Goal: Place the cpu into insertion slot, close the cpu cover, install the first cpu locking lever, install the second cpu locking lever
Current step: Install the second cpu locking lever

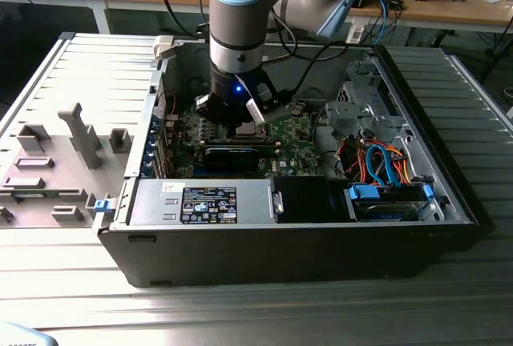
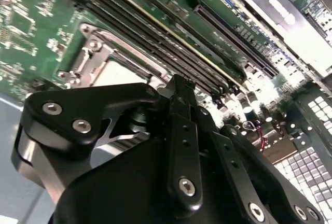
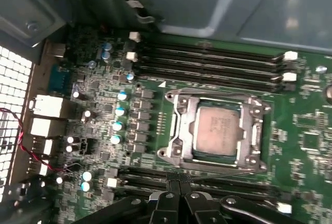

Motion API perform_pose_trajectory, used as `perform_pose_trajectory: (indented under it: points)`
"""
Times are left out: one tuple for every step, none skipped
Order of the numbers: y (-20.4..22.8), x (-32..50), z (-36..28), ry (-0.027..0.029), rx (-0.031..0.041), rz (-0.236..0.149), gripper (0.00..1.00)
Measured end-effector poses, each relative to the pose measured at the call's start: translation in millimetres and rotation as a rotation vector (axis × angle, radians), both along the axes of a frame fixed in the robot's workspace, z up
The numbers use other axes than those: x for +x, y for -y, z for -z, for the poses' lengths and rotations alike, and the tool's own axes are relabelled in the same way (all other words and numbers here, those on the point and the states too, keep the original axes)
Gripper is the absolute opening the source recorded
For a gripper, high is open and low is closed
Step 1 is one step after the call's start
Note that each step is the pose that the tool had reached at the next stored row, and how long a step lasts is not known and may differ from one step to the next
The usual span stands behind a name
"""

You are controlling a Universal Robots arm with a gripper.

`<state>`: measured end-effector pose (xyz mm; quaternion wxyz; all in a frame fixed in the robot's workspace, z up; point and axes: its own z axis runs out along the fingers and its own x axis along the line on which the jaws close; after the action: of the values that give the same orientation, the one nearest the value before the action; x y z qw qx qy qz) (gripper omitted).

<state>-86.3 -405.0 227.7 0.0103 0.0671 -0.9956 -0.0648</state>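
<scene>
The cpu (image 3: 218,130) lies flat in the insertion slot (image 3: 167,154), silvery-grey face up, on the green circuit board (image 3: 306,136). The cpu cover (image 3: 182,125) is down around it, and the chip shows through its window. A thin metal lever (image 3: 228,171) runs along the socket's side nearest my gripper (image 3: 179,182), whose two black fingers are pressed together, shut, right at that side. In the second wrist view the gripper (image 2: 179,92) stands just beside the socket (image 2: 104,63). In the exterior view the gripper (image 1: 240,122) is low inside the open computer case, over the board (image 1: 296,142).
Long black memory slots (image 3: 207,68) flank the socket on both sides. A dark card (image 1: 232,156), a power supply (image 1: 200,202), orange and blue cables (image 1: 385,162) and a metal drive cage (image 1: 361,106) crowd the case. A grey fixture tray (image 1: 56,162) lies at the exterior view's left.
</scene>
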Motion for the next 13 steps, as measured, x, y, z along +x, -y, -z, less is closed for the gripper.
perform_pose_trajectory:
  points:
    - [0.0, -2.3, 1.6, 0.0000, 0.0000, 0.000, 0.11]
    - [0.0, -6.2, 4.8, 0.0001, 0.0001, 0.000, 0.11]
    - [0.0, -7.9, 7.0, 0.0000, 0.0000, 0.000, 0.11]
    - [0.0, -8.4, 8.8, -0.0001, 0.0001, 0.000, 0.11]
    - [0.0, -8.5, 10.4, -0.0001, 0.0004, 0.000, 0.11]
    - [0.0, -8.5, 12.3, -0.0001, 0.0009, 0.000, 0.11]
    - [-0.5, -8.4, 14.6, 0.0000, 0.0016, 0.000, 0.11]
    - [-0.8, -8.4, 15.9, 0.0000, 0.0023, 0.000, 0.11]
    - [-1.1, -8.5, 16.9, -0.0001, 0.0029, 0.000, 0.11]
    - [-1.6, -8.5, 17.9, 0.0000, 0.0036, 0.000, 0.11]
    - [-2.1, -8.5, 18.7, 0.0000, 0.0041, 0.000, 0.11]
    - [-3.3, -8.5, 19.4, -0.0002, 0.0045, 0.000, 0.11]
    - [-5.1, -8.5, 20.1, -0.0001, 0.0053, 0.000, 0.11]
